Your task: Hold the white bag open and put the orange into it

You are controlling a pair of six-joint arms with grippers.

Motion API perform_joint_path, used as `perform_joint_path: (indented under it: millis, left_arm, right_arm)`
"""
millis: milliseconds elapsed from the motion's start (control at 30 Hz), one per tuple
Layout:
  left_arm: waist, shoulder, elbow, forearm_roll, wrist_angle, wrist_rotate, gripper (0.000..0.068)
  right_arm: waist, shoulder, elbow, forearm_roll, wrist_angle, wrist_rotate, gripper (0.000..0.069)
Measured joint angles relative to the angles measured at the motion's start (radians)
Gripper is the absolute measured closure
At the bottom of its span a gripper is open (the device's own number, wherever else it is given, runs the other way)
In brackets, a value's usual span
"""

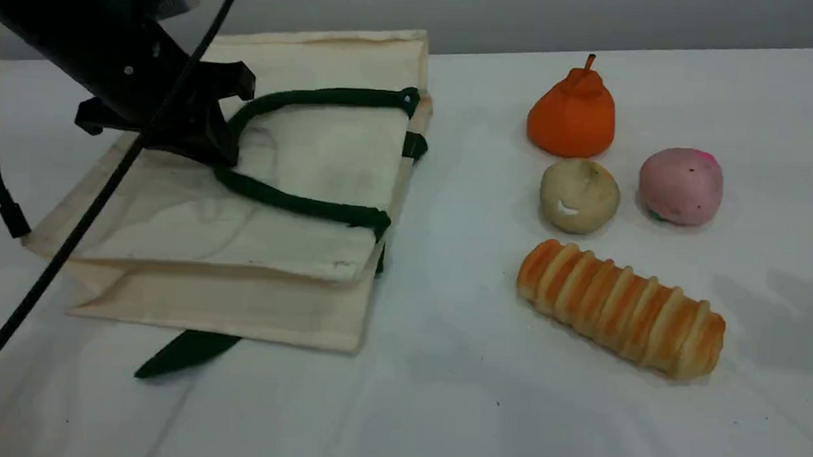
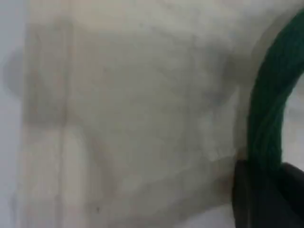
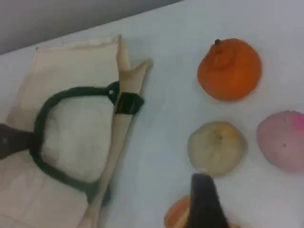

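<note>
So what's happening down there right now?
Left claw at green handle of white bag, grip unclear. Right claw open, holding nothing. Orange untouched, nothing blocking it.

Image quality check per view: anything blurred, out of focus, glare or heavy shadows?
Scene view: sharp, even light, no glare, only soft shadows beside the bread loaf and white bag. Left wrist view: too close, bag canvas and green handle fully blurred. Right wrist view: mildly soft, but the orange and beige ball read fine.
</note>
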Motion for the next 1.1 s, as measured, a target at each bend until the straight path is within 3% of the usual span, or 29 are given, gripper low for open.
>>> perform_joint_path:
  millis: [133,333,600,867,1100]
  left_arm:
    - [0.0,-0.066,0.0,0.017,0.115,0.06,0.0613]
    - [0.0,-0.239,0.0,0.047,0.252,0.066,0.0613]
    - [0.0,-0.503,0.0,0.071,0.418,0.066,0.0613]
    - [0.0,-0.673,0.0,0.062,0.488,0.03,0.0613]
    - [0.0,-0.69,-0.067,0.061,0.539,0.002,0.0613]
  right_arm:
    - [0.0,0.017,0.0,0.0,0.002,0.001,0.0257]
    - [0.0,0.087,0.0,0.023,-0.004,-0.006,0.0257]
    - [0.001,0.185,0.0,0.196,-0.007,-0.165,0.0257]
    - [0.071,0.269,-0.017,0.381,-0.003,-0.326,0.0257]
    - [0.122,0.33,-0.098,0.421,-0.036,-0.365,0.0257]
